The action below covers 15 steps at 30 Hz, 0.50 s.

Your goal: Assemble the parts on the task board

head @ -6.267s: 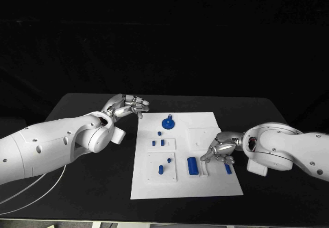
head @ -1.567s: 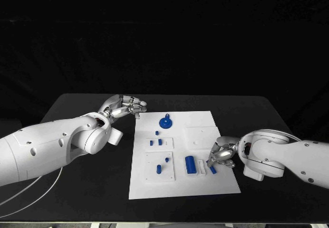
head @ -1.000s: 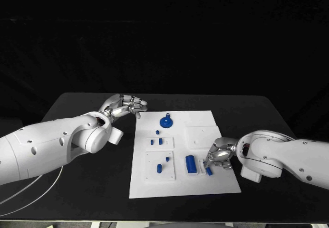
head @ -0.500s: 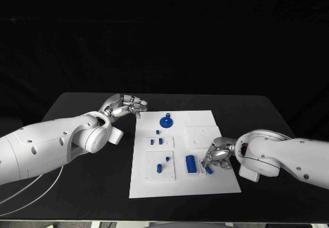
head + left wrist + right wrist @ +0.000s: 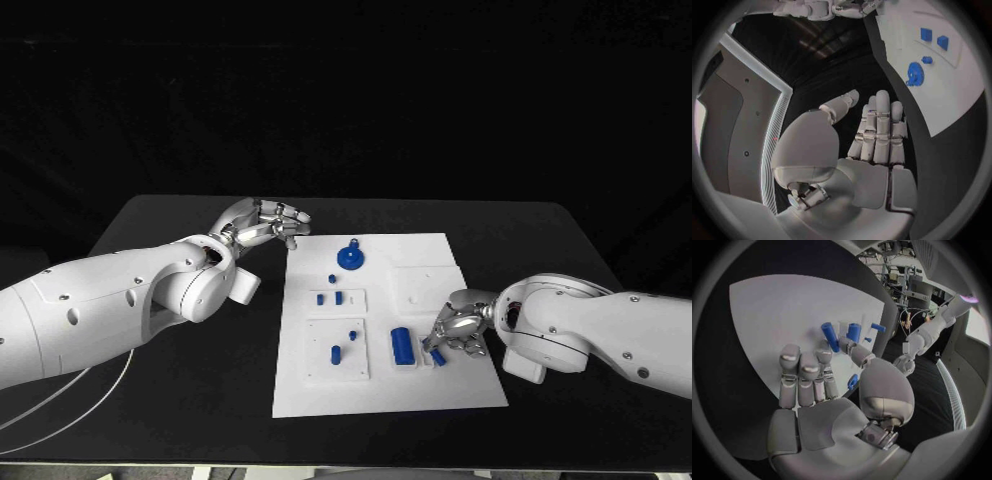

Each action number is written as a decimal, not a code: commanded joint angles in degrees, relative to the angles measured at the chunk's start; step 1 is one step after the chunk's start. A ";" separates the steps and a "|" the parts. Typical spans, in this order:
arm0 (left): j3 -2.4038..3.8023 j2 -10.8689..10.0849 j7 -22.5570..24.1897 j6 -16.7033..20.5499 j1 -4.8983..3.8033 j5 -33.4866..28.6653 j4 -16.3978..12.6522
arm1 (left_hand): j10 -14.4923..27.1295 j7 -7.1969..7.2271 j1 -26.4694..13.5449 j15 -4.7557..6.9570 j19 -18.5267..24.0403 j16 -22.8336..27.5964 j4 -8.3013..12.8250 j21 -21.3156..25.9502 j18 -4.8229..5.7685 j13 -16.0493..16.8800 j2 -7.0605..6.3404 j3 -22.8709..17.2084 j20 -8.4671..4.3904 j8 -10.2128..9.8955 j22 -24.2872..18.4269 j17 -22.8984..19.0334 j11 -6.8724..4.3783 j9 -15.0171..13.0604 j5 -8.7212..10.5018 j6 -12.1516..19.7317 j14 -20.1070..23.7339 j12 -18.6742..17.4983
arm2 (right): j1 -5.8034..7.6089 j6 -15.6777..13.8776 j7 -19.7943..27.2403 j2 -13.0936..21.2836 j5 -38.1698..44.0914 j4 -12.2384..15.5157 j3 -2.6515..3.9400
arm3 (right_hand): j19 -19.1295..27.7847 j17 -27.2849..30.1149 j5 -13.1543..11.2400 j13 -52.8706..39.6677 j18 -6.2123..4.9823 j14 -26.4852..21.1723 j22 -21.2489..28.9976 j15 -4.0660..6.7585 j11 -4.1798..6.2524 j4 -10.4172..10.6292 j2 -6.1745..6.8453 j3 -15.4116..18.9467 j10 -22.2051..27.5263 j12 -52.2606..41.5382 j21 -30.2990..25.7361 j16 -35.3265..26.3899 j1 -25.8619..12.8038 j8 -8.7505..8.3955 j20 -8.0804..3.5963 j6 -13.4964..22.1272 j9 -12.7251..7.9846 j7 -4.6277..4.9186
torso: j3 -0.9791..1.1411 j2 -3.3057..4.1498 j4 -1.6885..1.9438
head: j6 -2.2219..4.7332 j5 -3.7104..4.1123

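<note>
No text, label, brand, number or sign can be read on the task board [image 5: 387, 392], on the blue parts [image 5: 402, 345], on the black table [image 5: 173, 230], or on either arm.

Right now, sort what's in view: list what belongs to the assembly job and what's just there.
Job:
- task board
- blue parts on it, e.g. round blue part, blue block
- small blue peg at the right hand

Just there:
- black table
- left hand, off the board, holding nothing
</note>
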<state>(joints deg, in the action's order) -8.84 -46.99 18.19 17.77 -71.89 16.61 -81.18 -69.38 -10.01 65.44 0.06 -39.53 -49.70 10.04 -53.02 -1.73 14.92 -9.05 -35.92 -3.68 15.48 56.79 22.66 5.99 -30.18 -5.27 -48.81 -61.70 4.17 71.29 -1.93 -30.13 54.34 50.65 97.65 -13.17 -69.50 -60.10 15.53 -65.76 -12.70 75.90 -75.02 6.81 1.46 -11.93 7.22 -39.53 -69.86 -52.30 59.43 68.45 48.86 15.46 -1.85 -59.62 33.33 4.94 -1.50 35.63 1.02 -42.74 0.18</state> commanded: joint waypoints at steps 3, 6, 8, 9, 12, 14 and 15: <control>0.04 0.03 0.24 -0.79 -0.05 -0.17 -0.16 | 0.42 0.10 -0.41 -0.15 0.42 0.32 -0.49 0.23 0.25 0.06 0.00 -0.03 -1.85 0.37 0.09 0.10 0.11 0.06 0.20 0.35 0.12 -0.18 | -0.09 0.65 1.07 -0.25 0.01 0.20 -0.01 | 0.00 0.00 -0.48 -0.09 -2.30 -0.02 -0.59 0.52 0.00 1.01 0.10 0.75 -0.45 -0.27 0.24 0.01 -1.38 -0.22 -0.18 -0.55 -0.05 -0.01 | 0.01 0.01 0.02 | 0.02 0.00; 0.04 0.01 0.22 -0.77 -0.05 -0.17 -0.17 | 0.42 0.10 -0.43 -0.15 0.43 0.33 -0.51 0.24 0.25 0.06 0.00 -0.03 -1.84 0.38 0.09 0.10 0.11 0.06 0.20 0.34 0.13 -0.18 | -0.09 0.67 1.12 -0.27 0.05 0.20 -0.01 | 0.06 -0.02 -1.50 -0.12 -2.30 -0.05 -0.62 0.60 0.09 1.54 0.25 1.39 -0.50 -0.30 0.24 0.05 -1.93 -0.22 -0.26 -0.64 -0.10 -0.09 | 0.01 0.01 0.02 | 0.04 0.00; 0.04 0.01 0.20 -0.79 -0.05 -0.16 -0.17 | 0.42 0.11 -0.43 -0.15 0.43 0.34 -0.52 0.24 0.25 0.06 0.00 -0.03 -1.84 0.38 0.10 0.11 0.11 0.06 0.21 0.34 0.13 -0.18 | -0.09 0.73 1.16 -0.28 0.05 0.19 -0.01 | 0.12 -0.03 -2.25 -0.14 -2.30 -0.09 -0.62 0.65 0.13 2.08 0.34 1.69 -0.52 -0.30 0.23 0.06 -2.30 -0.24 -0.33 -0.74 -0.17 -0.14 | 0.02 0.01 0.03 | 0.08 -0.03; 0.04 0.01 0.20 -0.80 -0.05 -0.16 -0.18 | 0.42 0.11 -0.43 -0.15 0.43 0.34 -0.53 0.24 0.25 0.06 0.00 -0.03 -1.84 0.38 0.10 0.11 0.11 0.06 0.21 0.34 0.13 -0.18 | -0.09 0.75 1.18 -0.29 0.05 0.19 0.00 | 0.12 -0.04 -2.40 -0.14 -2.30 -0.09 -0.63 0.66 0.14 2.19 0.34 1.74 -0.52 -0.30 0.23 0.07 -2.38 -0.24 -0.34 -0.75 -0.18 -0.15 | 0.00 0.01 0.03 | 0.09 -0.03; 0.04 0.02 0.20 -0.79 -0.05 -0.15 -0.19 | 0.42 0.11 -0.44 -0.15 0.44 0.35 -0.54 0.25 0.25 0.06 0.00 -0.03 -1.84 0.39 0.11 0.12 0.11 0.06 0.21 0.34 0.14 -0.18 | -0.09 0.80 1.18 -0.30 0.05 0.20 0.00 | 0.16 -0.04 -2.84 -0.15 -2.30 -0.11 -0.64 0.68 0.17 2.57 0.35 1.86 -0.53 -0.30 0.23 0.08 -2.63 -0.26 -0.39 -0.81 -0.24 -0.17 | 0.00 0.00 0.01 | 0.14 -0.05; 0.04 0.01 0.19 -0.78 -0.05 -0.14 -0.19 | 0.42 0.11 -0.43 -0.15 0.45 0.36 -0.55 0.25 0.25 0.06 -0.01 -0.03 -1.84 0.39 0.11 0.13 0.11 0.06 0.21 0.34 0.15 -0.18 | -0.09 0.97 1.17 -0.35 0.05 0.22 0.00 | 0.18 -0.05 -3.12 -0.16 -2.30 -0.11 -0.64 0.70 0.18 2.68 0.42 1.90 -0.53 -0.30 0.23 0.09 -2.67 -0.27 -0.42 -0.83 -0.27 -0.18 | 0.00 0.00 0.01 | 0.14 -0.05; 0.04 0.00 0.19 -0.77 -0.05 -0.14 -0.20 | 0.42 0.11 -0.43 -0.15 0.45 0.36 -0.55 0.25 0.25 0.06 -0.01 -0.03 -1.84 0.39 0.12 0.13 0.11 0.06 0.21 0.34 0.15 -0.18 | -0.09 1.07 1.17 -0.35 0.05 0.25 0.00 | 0.19 -0.05 -3.22 -0.16 -2.30 -0.12 -0.65 0.70 0.19 2.73 0.44 1.91 -0.53 -0.30 0.23 0.09 -2.69 -0.27 -0.43 -0.84 -0.28 -0.19 | 0.01 0.01 0.01 | 0.15 -0.05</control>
<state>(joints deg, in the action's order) -8.84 -47.02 18.09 17.69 -71.89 16.62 -81.21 -69.38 -10.01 65.44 0.06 -39.53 -49.70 9.77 -53.02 -1.73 14.92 -9.05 -35.90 -3.68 15.48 56.83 22.72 5.99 -30.19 -5.27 -48.81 -61.70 4.17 71.29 -1.87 -30.07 54.21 50.70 97.61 -13.18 -69.41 -60.10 12.43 -65.83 -12.71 75.92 -75.02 7.06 1.54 -9.54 7.46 -37.62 -69.94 -52.30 59.43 68.45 46.69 15.47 -1.93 -60.05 33.13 4.91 -1.49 35.63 1.04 -42.61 0.14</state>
